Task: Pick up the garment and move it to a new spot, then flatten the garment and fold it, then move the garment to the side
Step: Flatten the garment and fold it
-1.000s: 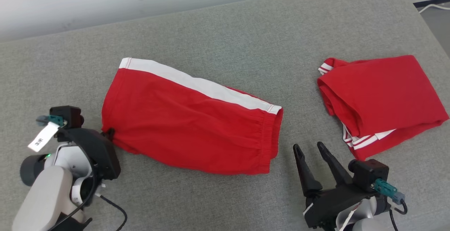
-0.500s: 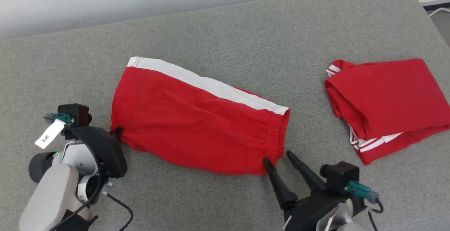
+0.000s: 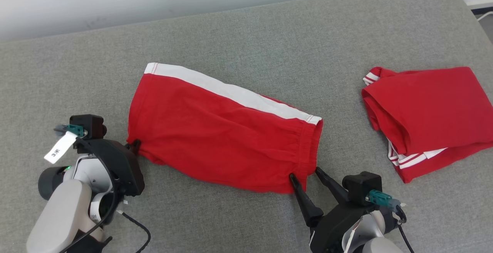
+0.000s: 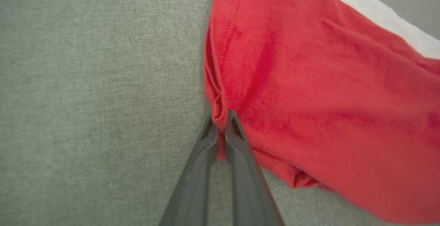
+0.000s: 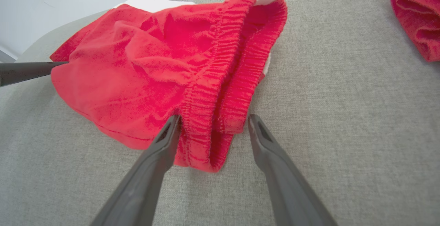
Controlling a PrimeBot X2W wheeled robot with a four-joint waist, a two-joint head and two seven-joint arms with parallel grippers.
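The left pincer (image 3: 134, 145) is at 8 o'clock in the head view. Its two dark fingers are pressed together, and they pinch a bit of cloth at the leg end of the red shorts (image 3: 215, 145). The left wrist view shows the red cloth bunched up between the tips.

The red shorts lie flat in the middle of the grey cushion (image 3: 269, 33). A white stripe (image 3: 231, 91) runs along their far edge, from 10 o'clock to 3 o'clock. The stretchy waistband (image 3: 308, 145) is at the 3 o'clock end.

The right pincer (image 3: 305, 173) is at 5 o'clock. Its fingers are spread wide and point up at the near corner of the waistband. In the right wrist view that corner sits between the two fingers, and they are not closed on it.

A folded red garment (image 3: 427, 106) with white stripes lies at 3 o'clock, well apart from the shorts.
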